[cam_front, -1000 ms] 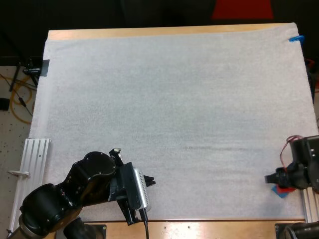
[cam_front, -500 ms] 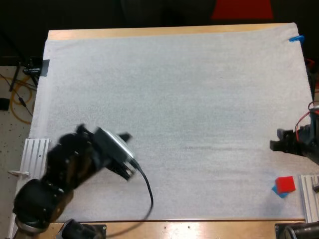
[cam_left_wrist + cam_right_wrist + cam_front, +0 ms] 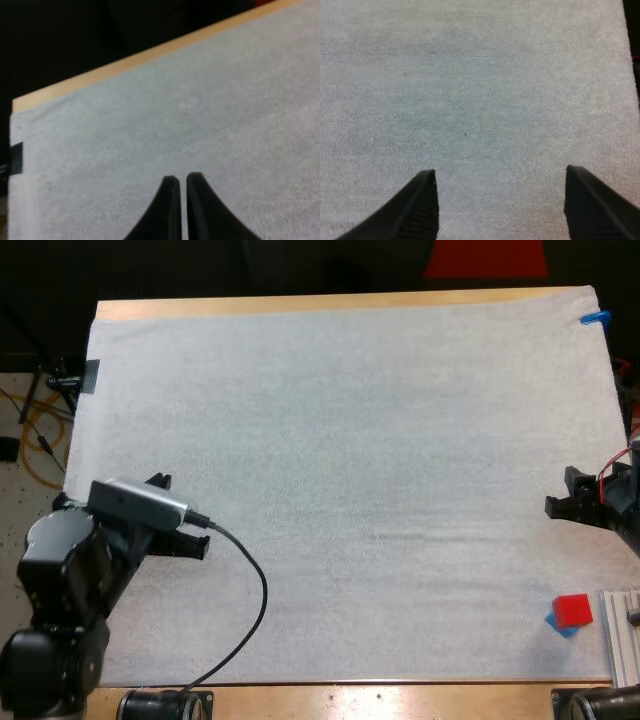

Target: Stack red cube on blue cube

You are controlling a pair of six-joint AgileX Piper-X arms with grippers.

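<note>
Red cube (image 3: 572, 610) sits atop blue cube (image 3: 555, 624), at 4 o'clock on mat (image 3: 350, 440). Stacking looks done; nothing left, judging by this. Right gripper (image 3: 560, 492), 3 o'clock edge: fingers wide apart, empty. Left gripper (image 3: 181, 178), 8 o'clock: fingers pressed together, empty.

Soft, even light brightens the white mat (image 3: 350, 440); shadows on it are faint. Beyond the far edge of the counter (image 3: 300, 306) all is dark. The right wrist view carries a slight greenish cast.
</note>
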